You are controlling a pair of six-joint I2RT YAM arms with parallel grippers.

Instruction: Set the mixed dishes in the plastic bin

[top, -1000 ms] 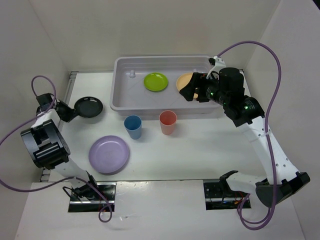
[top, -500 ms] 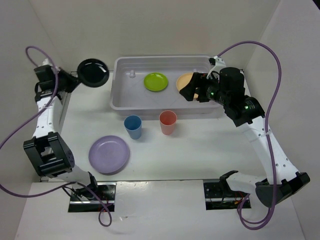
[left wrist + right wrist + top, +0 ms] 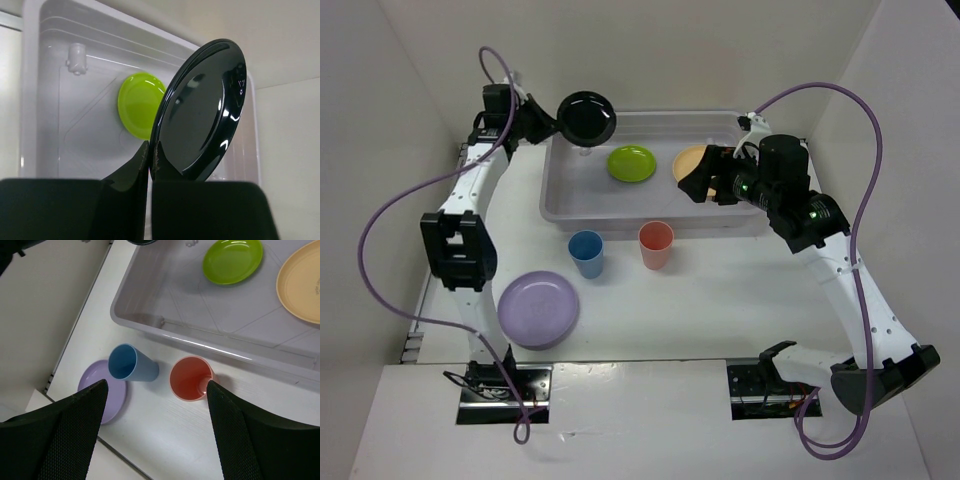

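Two of the six dishes already lie inside the large shallow pale grey translucent plastic bin [image 3: 565, 190]: the small lime-green plastic plate [image 3: 632, 163] near its middle and the large yellow-orange plastic plate [image 3: 688, 160] at its right end. A third is on its way. The left gripper [image 3: 151, 155] is clenched on the rim of the small glossy black plastic plate [image 3: 587, 118], which hangs tilted on edge in the air over the bin's far-left corner and has not been set down. Three pieces stand on the table outside the bin: the blue plastic cup [image 3: 586, 252] and the coral-red plastic cup [image 3: 656, 244], both upright just in front of its near wall, and the large lavender plastic plate [image 3: 538, 309], further out from the bin's near-left corner. The right gripper [image 3: 156, 390] hovers above the bin's right end with its jaws spread wide and nothing between them. By this count the job looks about a third done, with the black plate's release likely next.
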